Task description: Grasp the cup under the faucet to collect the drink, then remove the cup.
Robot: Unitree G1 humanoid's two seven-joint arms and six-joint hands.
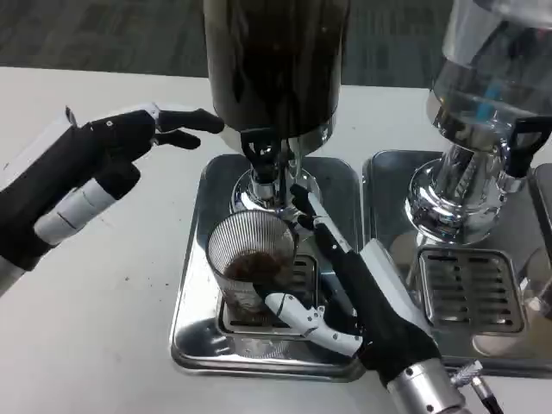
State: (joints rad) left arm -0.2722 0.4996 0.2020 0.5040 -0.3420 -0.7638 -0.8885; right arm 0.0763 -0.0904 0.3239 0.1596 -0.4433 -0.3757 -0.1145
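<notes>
A ribbed clear cup [248, 257] with brown drink in its bottom stands on the drip tray [197, 285], right below the black faucet [261, 153] of the dark drink dispenser [276, 60]. My right hand [355, 295] is open around the cup's right side: its fingers [317, 226] run along the cup's far side and its thumb [297, 315] reaches in front of the near lower wall. My left hand [90, 164] hovers over the table left of the dispenser, fingers stretched toward it, a short gap from the tank, holding nothing.
A second dispenser [492, 95] with a clear tank stands at the right on its own metal tray [470, 293], close beside my right forearm. White table [95, 328] lies to the left and front of the drip tray.
</notes>
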